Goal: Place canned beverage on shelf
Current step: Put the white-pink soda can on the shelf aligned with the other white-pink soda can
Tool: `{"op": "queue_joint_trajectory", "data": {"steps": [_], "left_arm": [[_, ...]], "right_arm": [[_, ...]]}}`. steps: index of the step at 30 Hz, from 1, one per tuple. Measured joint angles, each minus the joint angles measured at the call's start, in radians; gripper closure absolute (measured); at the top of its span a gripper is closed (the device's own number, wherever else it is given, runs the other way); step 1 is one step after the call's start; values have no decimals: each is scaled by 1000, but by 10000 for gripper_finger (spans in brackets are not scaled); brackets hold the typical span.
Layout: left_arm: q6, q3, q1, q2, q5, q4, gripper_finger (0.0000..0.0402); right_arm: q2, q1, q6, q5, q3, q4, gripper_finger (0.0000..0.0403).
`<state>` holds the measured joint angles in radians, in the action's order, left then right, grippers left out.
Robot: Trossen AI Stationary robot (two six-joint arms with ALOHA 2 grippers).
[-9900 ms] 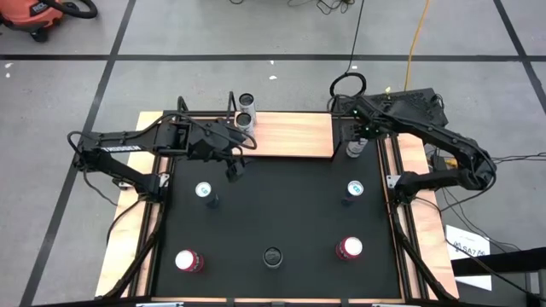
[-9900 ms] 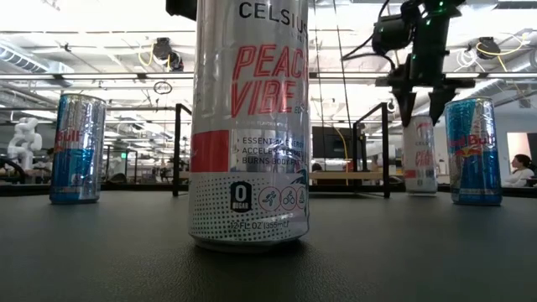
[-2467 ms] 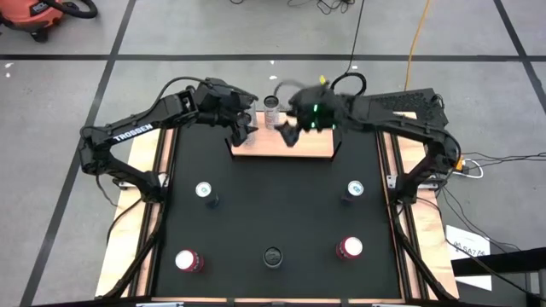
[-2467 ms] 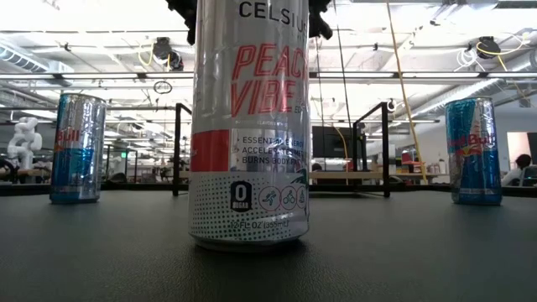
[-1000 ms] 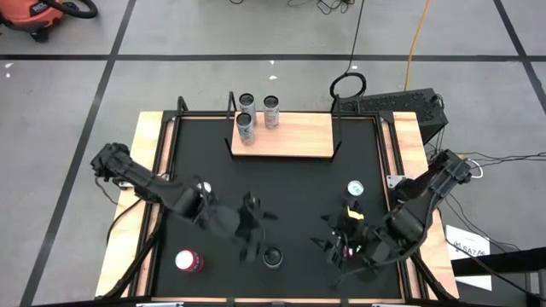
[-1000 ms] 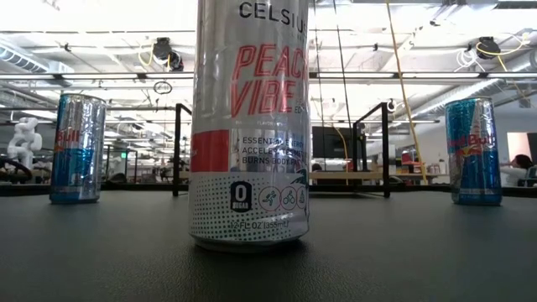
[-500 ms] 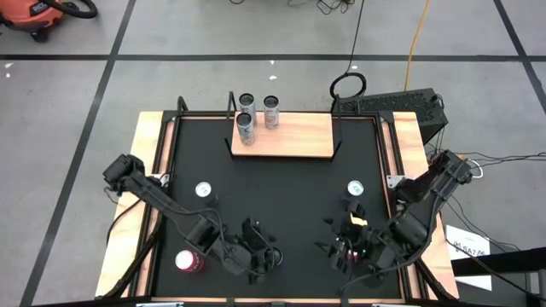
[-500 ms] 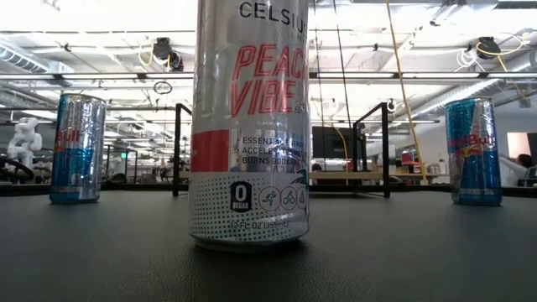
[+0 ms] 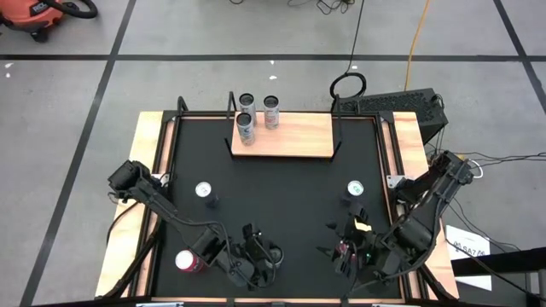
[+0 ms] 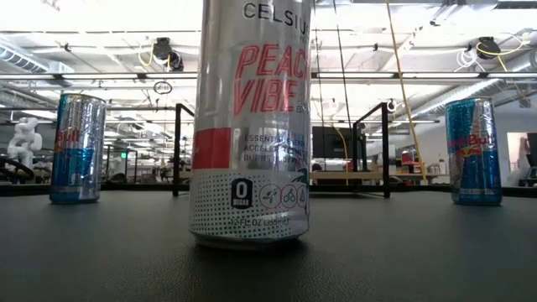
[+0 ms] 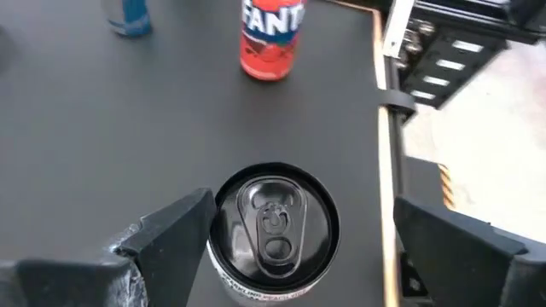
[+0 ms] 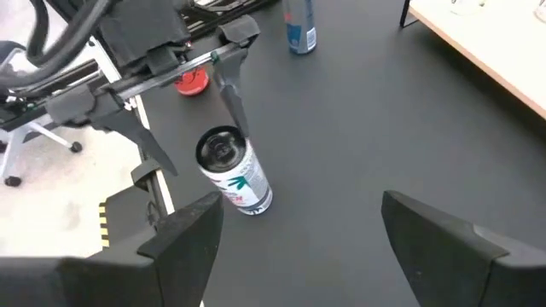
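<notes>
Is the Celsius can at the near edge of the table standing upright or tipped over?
Upright. The Celsius can stands on its base in the low view, and the left wrist view looks down on its closed top, between the open fingers of the left tool.

Bright ceiling lights wash out the room behind the tall silver-and-pink can (image 10: 250, 126), glare streaking its side; the matte black counter (image 9: 281, 192) reads evenly lit, shadows faint.

Both arms raised at table's near edge, left hand (image 9: 256, 260) spread wide, right hand (image 9: 344, 253) likewise
</notes>
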<state>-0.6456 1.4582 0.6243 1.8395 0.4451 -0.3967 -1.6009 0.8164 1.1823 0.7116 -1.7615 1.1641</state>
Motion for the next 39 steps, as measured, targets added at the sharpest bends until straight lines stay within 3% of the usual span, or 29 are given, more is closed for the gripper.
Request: {"op": "queue_joint_trajectory", "data": {"steps": [24, 39], "left_arm": [[58, 34, 21, -2, 53, -13, 34], [-13, -8, 18, 10, 79, -38, 34]], "right_arm": [[0, 10, 2, 2, 0, 0, 94], [0, 10, -1, 2, 0, 4, 94]]}}
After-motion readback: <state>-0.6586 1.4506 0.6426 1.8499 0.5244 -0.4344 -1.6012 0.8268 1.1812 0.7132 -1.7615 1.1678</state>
